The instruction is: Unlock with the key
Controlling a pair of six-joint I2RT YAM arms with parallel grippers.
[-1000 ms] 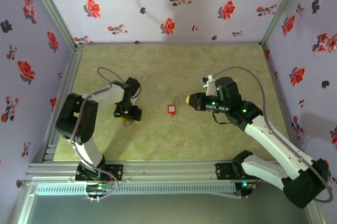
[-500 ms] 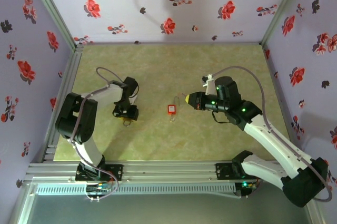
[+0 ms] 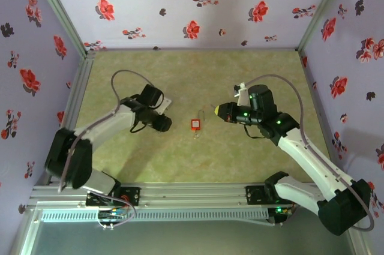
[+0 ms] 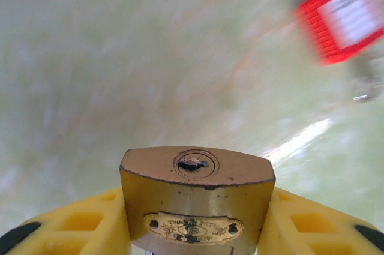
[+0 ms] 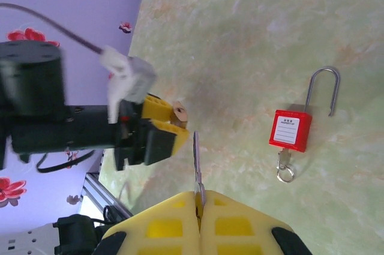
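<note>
Pale green marbled table (image 3: pixel 198 81), red padlock (image 3: pixel 195 125) lying near centre

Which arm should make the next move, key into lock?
Right. The right claw pinches the key, blade sticking out toward the brass padlock. The left claw grips that padlock with the keyhole facing outward, so it probably should just hold steady.

A red padlock (image 3: pixel 195 125) lies on the greenish table (image 3: pixel 240 165), its shackle (image 5: pixel 322 87) open. A brass padlock (image 4: pixel 197 201) shows its keyhole end. Flowered lilac walls (image 3: pixel 180 3) surround them.
</note>
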